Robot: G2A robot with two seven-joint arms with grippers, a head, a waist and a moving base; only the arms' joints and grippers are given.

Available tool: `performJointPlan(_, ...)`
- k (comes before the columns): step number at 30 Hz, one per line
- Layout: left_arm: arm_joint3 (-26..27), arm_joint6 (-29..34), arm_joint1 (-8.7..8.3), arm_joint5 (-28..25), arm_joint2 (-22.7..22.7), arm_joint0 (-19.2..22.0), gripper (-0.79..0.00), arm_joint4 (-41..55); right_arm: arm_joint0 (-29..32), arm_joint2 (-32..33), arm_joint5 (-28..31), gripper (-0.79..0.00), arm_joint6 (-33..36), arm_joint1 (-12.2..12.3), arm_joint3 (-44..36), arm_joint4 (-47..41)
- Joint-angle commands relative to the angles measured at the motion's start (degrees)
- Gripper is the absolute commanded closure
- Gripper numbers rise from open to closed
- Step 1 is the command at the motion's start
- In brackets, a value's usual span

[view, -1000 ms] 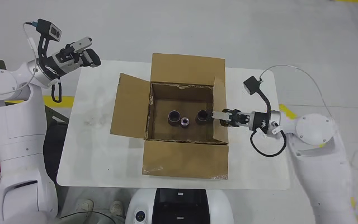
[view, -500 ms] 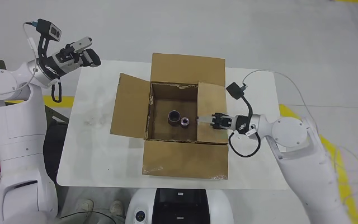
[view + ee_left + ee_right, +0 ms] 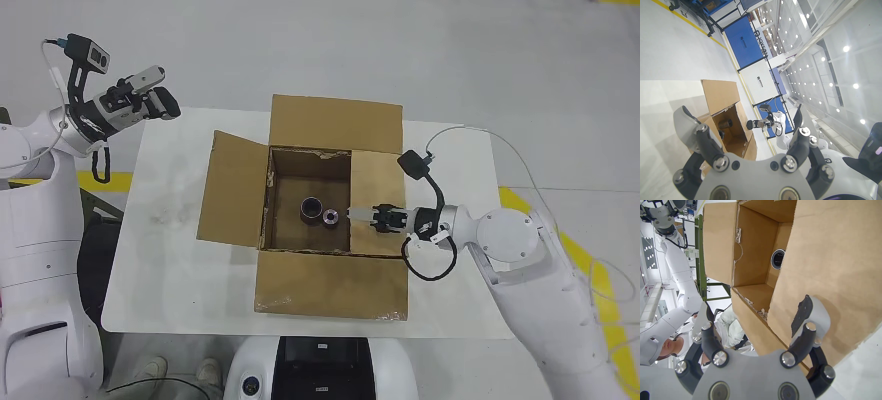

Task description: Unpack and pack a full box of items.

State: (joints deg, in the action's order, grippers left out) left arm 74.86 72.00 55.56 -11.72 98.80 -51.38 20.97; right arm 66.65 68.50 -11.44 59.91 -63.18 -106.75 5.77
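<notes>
Cardboard box [image 3: 330,290] holds two dark cylinders [image 3: 312,209]; spread right claw [image 3: 360,213] meets one half-folded flap [image 3: 378,180], three others open.

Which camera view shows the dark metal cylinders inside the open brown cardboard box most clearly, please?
The top view: it looks straight into the brown cardboard box, showing two dark metal cylinders. The left wrist view shows them small and distant; the right wrist view, one half hidden by the raised flap.
</notes>
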Motion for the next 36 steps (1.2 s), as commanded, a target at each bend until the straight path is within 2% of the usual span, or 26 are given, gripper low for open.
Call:
performJointPlan(1, 0.0, 0.0, 0.00, 0.0, 0.0, 0.0, -0.785, 0.0, 0.0, 0.0, 0.0, -0.785, 0.0, 0.0, 0.0, 0.0)
performJointPlan(16, -0.1, -0.2, 0.03, 0.3, -0.2, -0.3, -0.785, 0.0, 0.0, 0.0, 0.0, -0.785, 0.0, 0.0, 0.0, 0.0)
performJointPlan(23, -0.8, -3.2, 0.17, 1.3, -3.6, -2.3, -0.785, -0.7, 0.0, 0.0, 0.0, -0.785, 0.0, 0.0, 0.0, 0.0)
performJointPlan(29, -2.2, -1.7, 0.10, 0.7, -6.4, -3.6, -0.785, -1.7, 0.0, 0.0, 0.0, -0.785, 0.0, 0.0, 0.0, 0.0)
performJointPlan(36, -5.3, -0.5, 0.73, 3.1, -10.4, -2.3, -0.785, 4.0, 0.0, 0.0, 0.0, -0.785, 0.0, 0.0, 0.0, 0.0)
